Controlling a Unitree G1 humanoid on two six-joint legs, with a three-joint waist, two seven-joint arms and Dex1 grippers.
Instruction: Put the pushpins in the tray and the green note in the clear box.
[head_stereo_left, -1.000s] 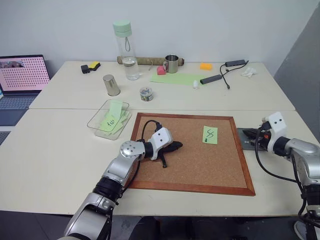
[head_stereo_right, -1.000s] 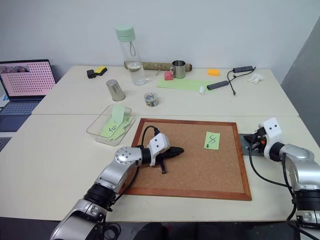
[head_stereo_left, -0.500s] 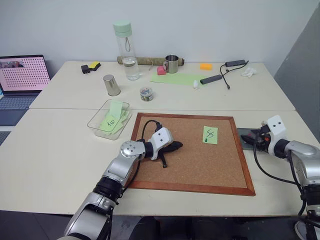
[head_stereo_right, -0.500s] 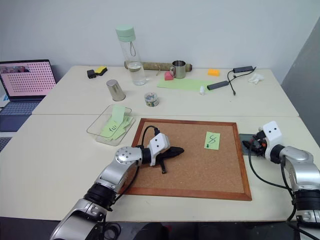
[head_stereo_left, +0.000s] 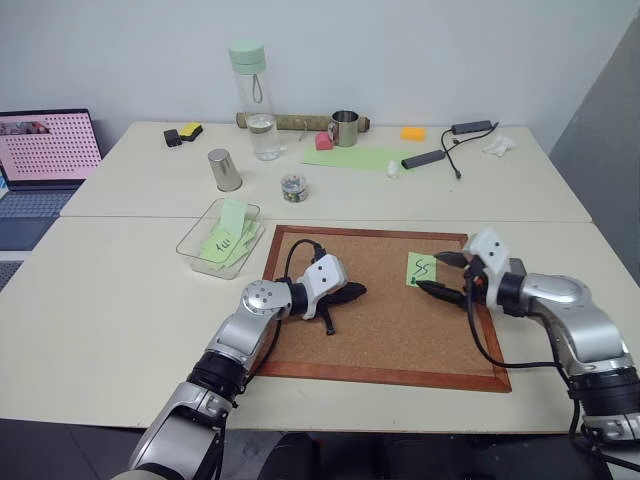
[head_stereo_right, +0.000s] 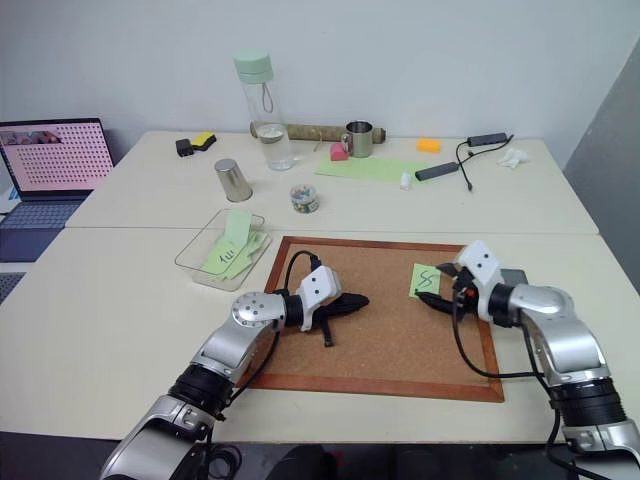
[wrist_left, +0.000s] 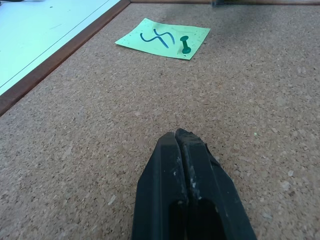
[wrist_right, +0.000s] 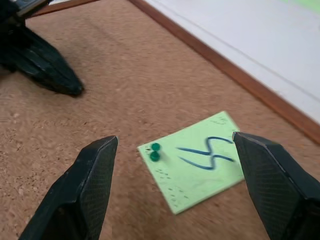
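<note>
**Jaws wide over the pinned note**

Right gripper (wrist_right: 172, 187) hangs just above the green note (head_stereo_left: 421, 269), fingers spread wide either side of it. The note lies flat on the corkboard (head_stereo_left: 385, 340), a green pushpin (wrist_right: 155, 151) stuck in its corner. Left gripper (wrist_left: 187, 150) rests mid-board, fingers pressed together, holding nothing. Over on the left sits the clear box (head_stereo_left: 192, 246), well apart from the note.

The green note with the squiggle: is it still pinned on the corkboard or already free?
Pinned. The green note lies flat on the corkboard with a green pushpin stuck through its corner.
</note>
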